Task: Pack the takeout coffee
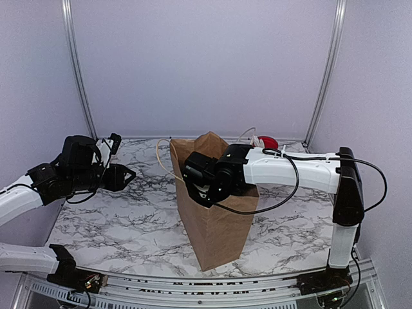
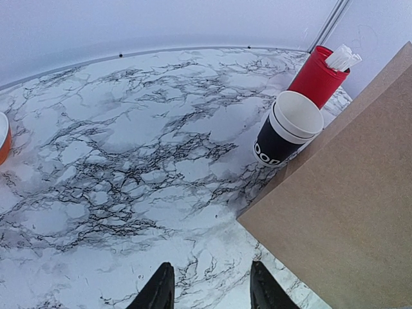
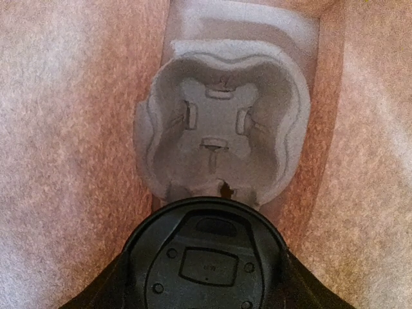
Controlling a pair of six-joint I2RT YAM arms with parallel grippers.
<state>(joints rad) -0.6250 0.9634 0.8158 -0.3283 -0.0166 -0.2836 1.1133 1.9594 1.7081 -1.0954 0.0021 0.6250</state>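
Black lid (image 3: 206,257) sits clamped in the right gripper (image 1: 198,183), inside the brown paper bag (image 1: 215,225), just above a grey pulp cup carrier (image 3: 222,129). Lid embossing is unreadable. Black cup (image 2: 283,135) stands on the marble table (image 2: 129,161) beside the bag, with white letters "OOD" partly showing and a red cup (image 2: 315,80) behind it. Left gripper (image 2: 209,286) has its fingers apart, holding nothing.
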